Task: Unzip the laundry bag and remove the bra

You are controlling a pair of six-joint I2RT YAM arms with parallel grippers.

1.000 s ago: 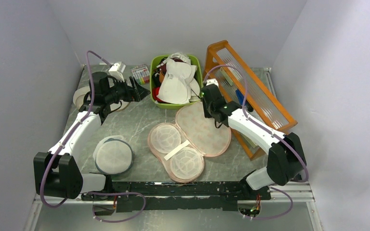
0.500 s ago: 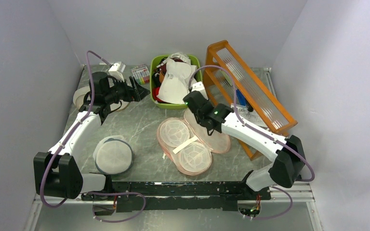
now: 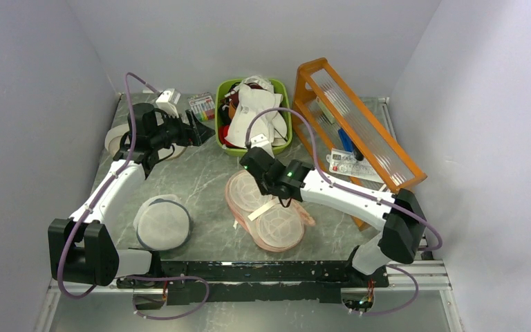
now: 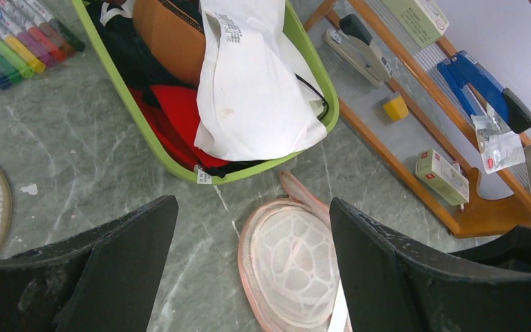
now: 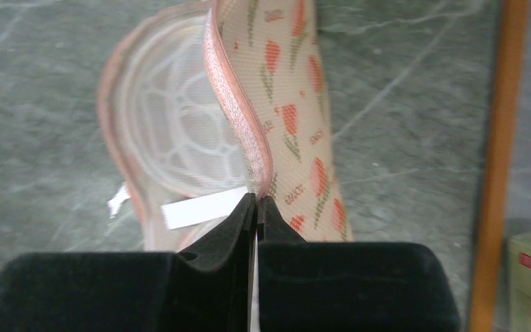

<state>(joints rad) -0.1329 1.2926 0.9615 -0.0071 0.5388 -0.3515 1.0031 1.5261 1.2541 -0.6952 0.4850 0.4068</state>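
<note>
Grey marbled table (image 3: 200, 173) between pale walls carries the laundry bag (image 3: 276, 225) at centre frame, with bare stone on its left as far as a round mesh disc (image 3: 162, 225) and a wooden rack (image 3: 309, 72) crowding its right. Only the wrist view shows the right gripper (image 5: 256, 200) pinched tight on the bag's pink zip edge, the flowered flap standing up. At upper left the left gripper (image 3: 193, 131) hovers with its fingers apart beside a green basket (image 3: 220, 104), where the white bra (image 3: 256, 114) lies on top.

walls (image 3: 249, 34): plain grey | table (image 3: 200, 173): grey-green marble | light: even
</note>
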